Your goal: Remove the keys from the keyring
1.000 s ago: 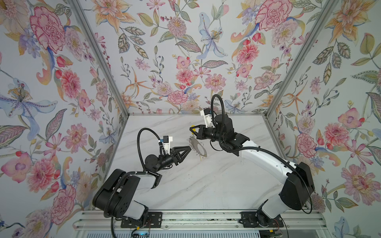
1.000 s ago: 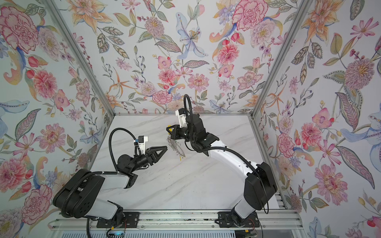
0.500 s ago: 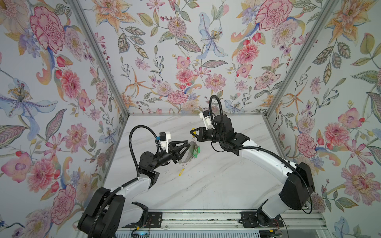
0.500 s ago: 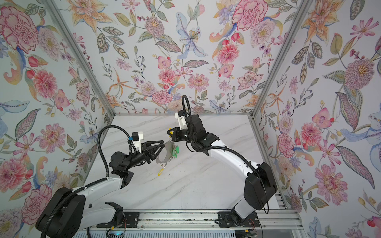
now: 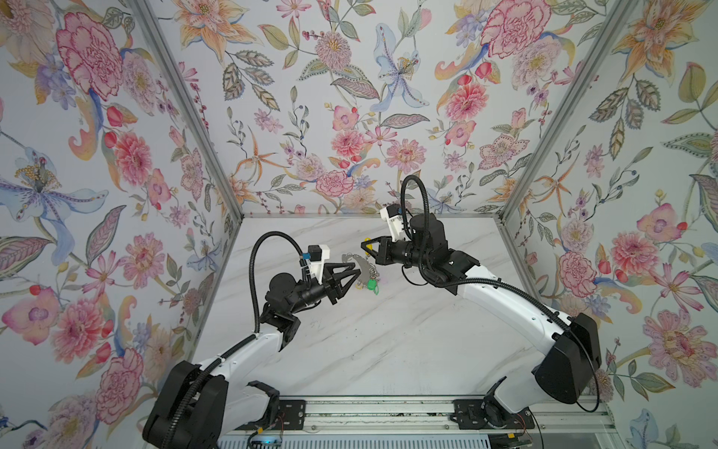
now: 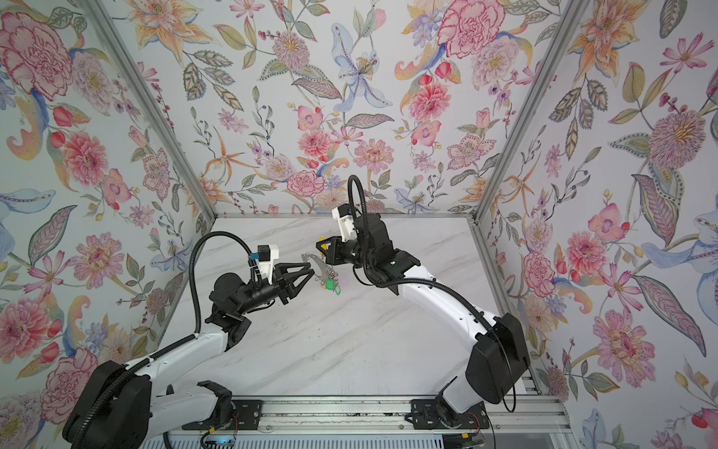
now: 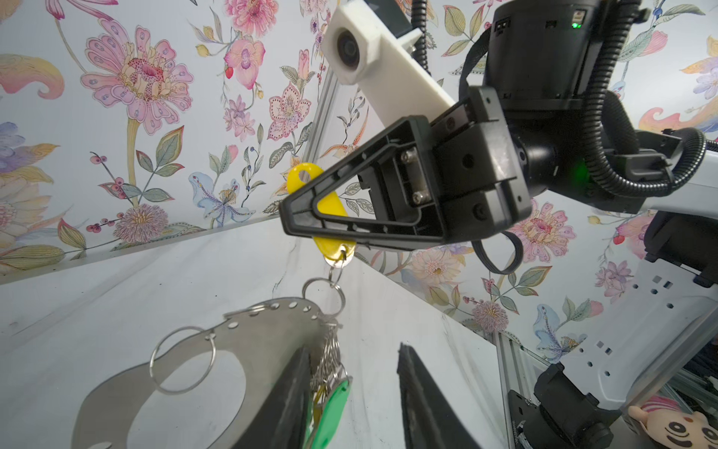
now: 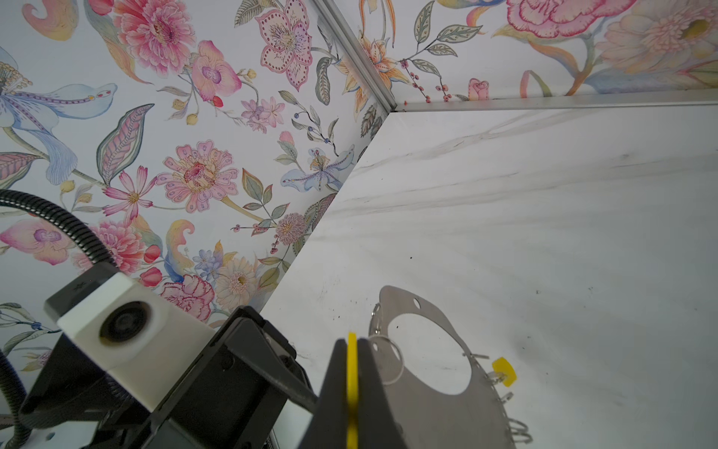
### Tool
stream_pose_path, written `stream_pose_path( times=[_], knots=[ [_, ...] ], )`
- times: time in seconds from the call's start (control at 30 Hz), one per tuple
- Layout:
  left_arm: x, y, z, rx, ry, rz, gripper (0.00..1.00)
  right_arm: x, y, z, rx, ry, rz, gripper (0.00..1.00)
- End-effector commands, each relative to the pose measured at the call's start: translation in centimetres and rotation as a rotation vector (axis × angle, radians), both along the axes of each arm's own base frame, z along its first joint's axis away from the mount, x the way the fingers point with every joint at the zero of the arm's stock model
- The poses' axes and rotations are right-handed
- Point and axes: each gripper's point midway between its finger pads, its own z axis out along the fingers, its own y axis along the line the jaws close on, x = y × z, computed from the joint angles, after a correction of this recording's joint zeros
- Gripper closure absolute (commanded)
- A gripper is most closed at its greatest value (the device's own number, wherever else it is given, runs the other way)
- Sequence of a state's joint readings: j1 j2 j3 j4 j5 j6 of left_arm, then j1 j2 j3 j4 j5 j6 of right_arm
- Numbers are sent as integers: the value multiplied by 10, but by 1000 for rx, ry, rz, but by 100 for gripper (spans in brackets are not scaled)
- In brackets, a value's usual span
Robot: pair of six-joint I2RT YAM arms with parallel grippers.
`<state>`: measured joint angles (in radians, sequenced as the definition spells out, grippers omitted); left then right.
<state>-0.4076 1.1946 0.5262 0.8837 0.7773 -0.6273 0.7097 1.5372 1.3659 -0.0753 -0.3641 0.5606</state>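
While my right gripper point(image 7: 289, 219) clamped the yellow tag point(image 7: 302, 175), the keyring point(image 7: 264, 334) hung from it between my grippers; probably stiff, slick, light. My left gripper point(image 5: 354, 272) stood part-open beside the green tag point(image 7: 330, 408). Flat tags looked the best hold.

The keyring point(image 7: 252, 342) runs off the bottom edge of the left wrist view. A finger point(image 7: 287, 392) of the left gripper point(image 7: 351, 348) covers part of its rim and part of the green tag point(image 7: 330, 408). The right gripper point(image 7: 287, 217) hides the middle of the yellow tag point(image 7: 332, 245). In both top views the keys point(image 5: 368, 276) are too small to count.
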Motion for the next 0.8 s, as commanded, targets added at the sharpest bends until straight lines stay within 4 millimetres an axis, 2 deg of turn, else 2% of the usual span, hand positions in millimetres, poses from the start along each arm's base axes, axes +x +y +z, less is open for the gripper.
stream_pose_path(
  times=[0.0, 0.2, 0.57, 0.77],
  knots=[
    [11, 1, 9, 45, -44, 35, 59, -8, -2, 39, 51, -74, 34, 100],
    [19, 2, 11, 140, -74, 67, 57, -10, -2, 41, 51, -72, 51, 100],
    [16, 3, 8, 131, -66, 66, 57, -13, 4, 43, 81, -57, 95, 100],
    [18, 9, 11, 195, -86, 111, 56, -18, 9, 40, 59, -62, 154, 100]
  ],
)
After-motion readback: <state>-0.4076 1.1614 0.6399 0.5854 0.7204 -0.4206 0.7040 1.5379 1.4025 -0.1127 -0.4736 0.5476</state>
